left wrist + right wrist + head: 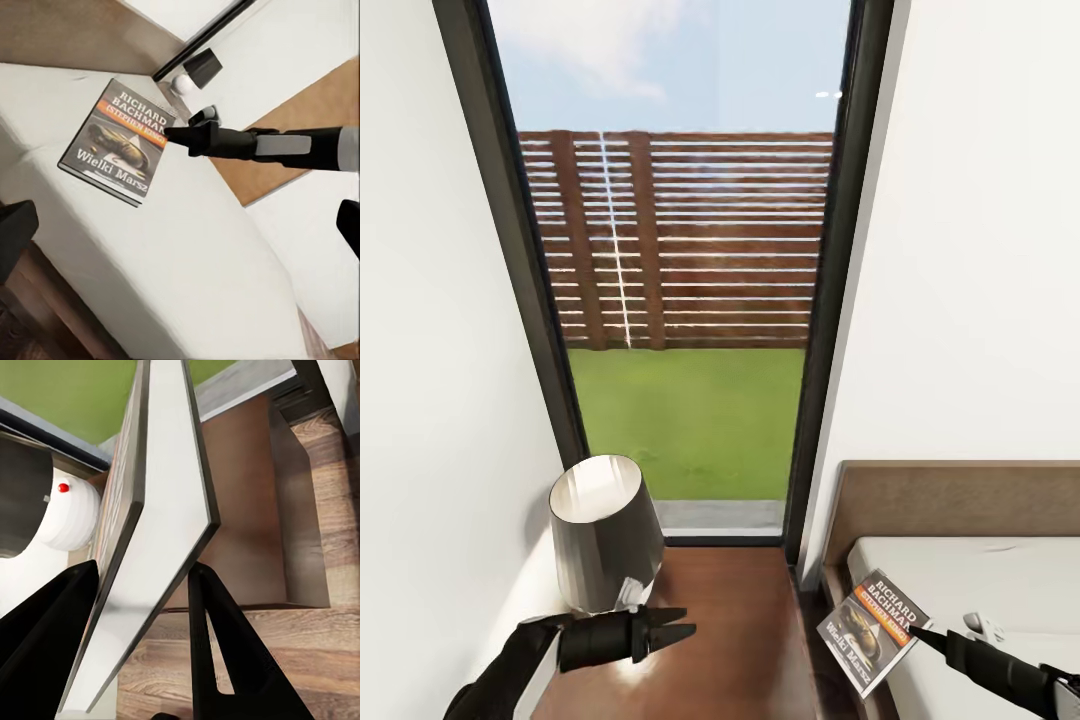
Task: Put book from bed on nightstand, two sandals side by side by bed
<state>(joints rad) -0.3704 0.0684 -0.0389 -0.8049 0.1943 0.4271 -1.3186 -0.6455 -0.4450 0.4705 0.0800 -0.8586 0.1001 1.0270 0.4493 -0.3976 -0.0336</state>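
My right gripper (918, 632) is shut on the book (873, 632), a thin paperback with a dark cover, an orange band and white lettering. It holds the book tilted in the air over the bed's near edge, beside the nightstand (732, 620). In the right wrist view the book (161, 510) stands edge-on between the two black fingers (217, 645). From the left wrist view I see the book (112, 146) above the off-white mattress (187, 255), pinched at one edge by the right gripper (174, 135). My left gripper (688, 621) hovers open over the nightstand top. The sandals are out of view.
A lamp (605, 530) with a dark grey shade stands on the nightstand's left part, close to my left gripper. Behind it a tall dark-framed window (690, 300) shows grass and a slatted fence. The brown headboard (960, 490) meets the white wall at right.
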